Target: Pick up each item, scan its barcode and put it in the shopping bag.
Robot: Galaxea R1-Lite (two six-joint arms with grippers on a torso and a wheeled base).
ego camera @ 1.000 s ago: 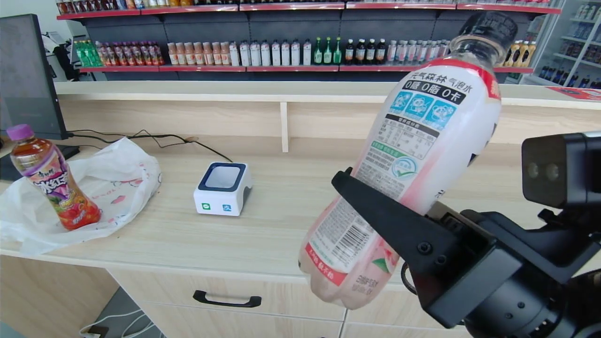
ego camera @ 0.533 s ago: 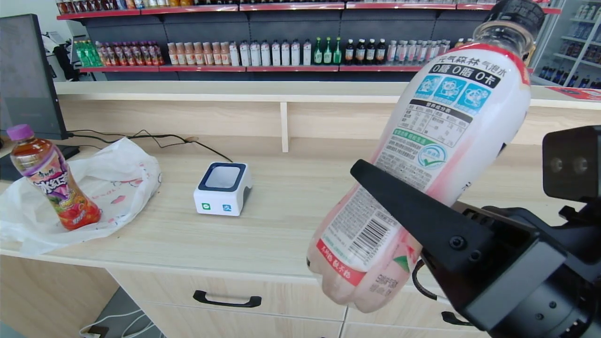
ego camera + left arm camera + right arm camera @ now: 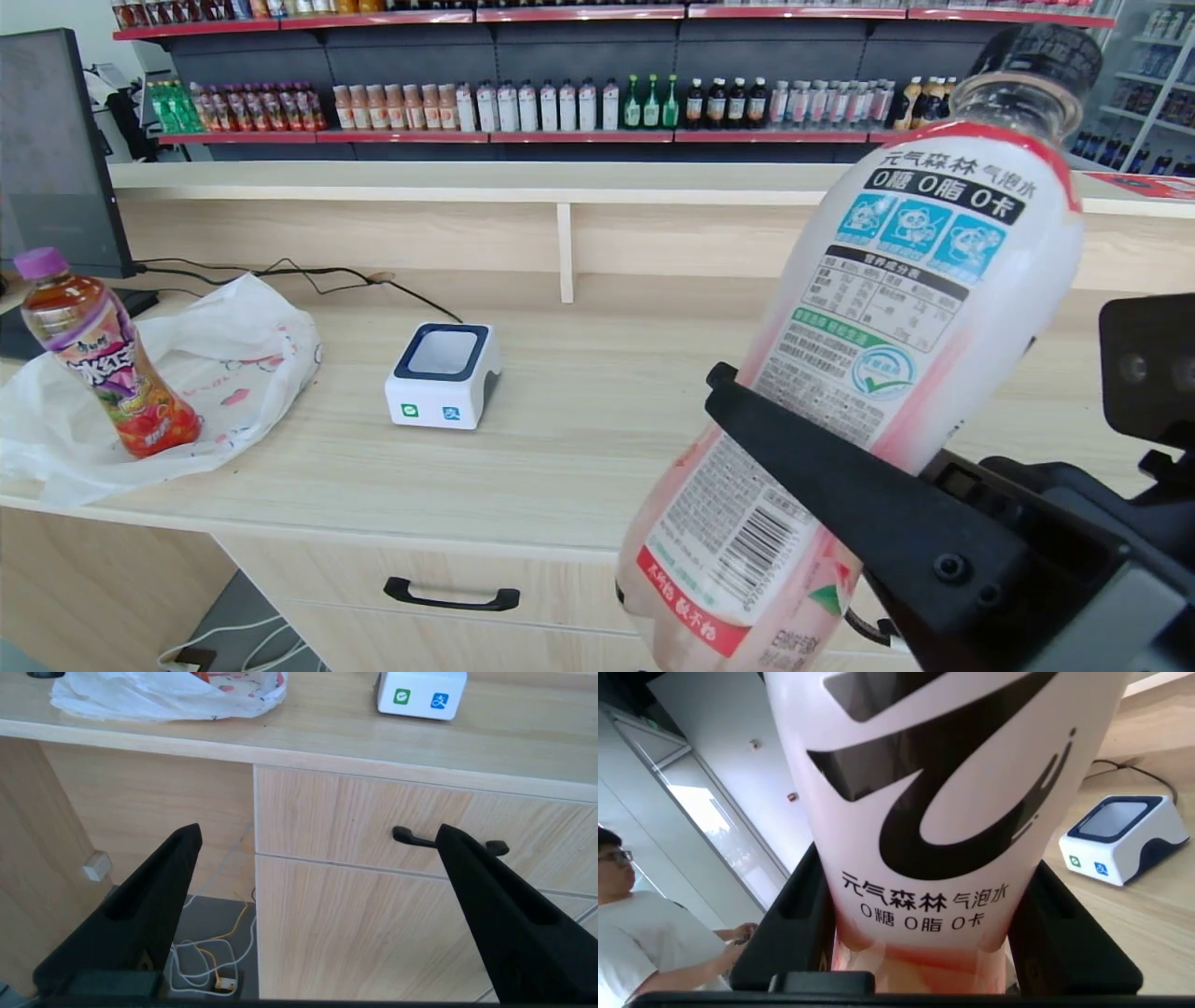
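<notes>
A pink-and-white drink bottle [image 3: 887, 373] hangs tilted in the air at the right, in front of the counter, dark cap up and barcode low on the side facing me. My right gripper [image 3: 822, 429] is shut on its lower half; the bottle [image 3: 943, 812] sits between the gripper [image 3: 929, 952] fingers. The white barcode scanner [image 3: 442, 373] with a blue rim stands mid-counter. The white shopping bag [image 3: 233, 355] lies crumpled at the left, with a purple-capped tea bottle [image 3: 103, 359] standing on it. My left gripper [image 3: 320, 840] is open and holds nothing, below the counter edge facing the drawers.
A dark monitor [image 3: 51, 149] stands at the far left, and a black cable [image 3: 299, 273] runs along the counter behind the bag. A drawer handle [image 3: 451, 595] sits under the counter front. Shelves of bottles [image 3: 560, 103] line the back wall beyond a raised ledge.
My right gripper has carried the pink bottle to the right and lower in the head view. The scanner, bag and tea bottle have stayed put.
</notes>
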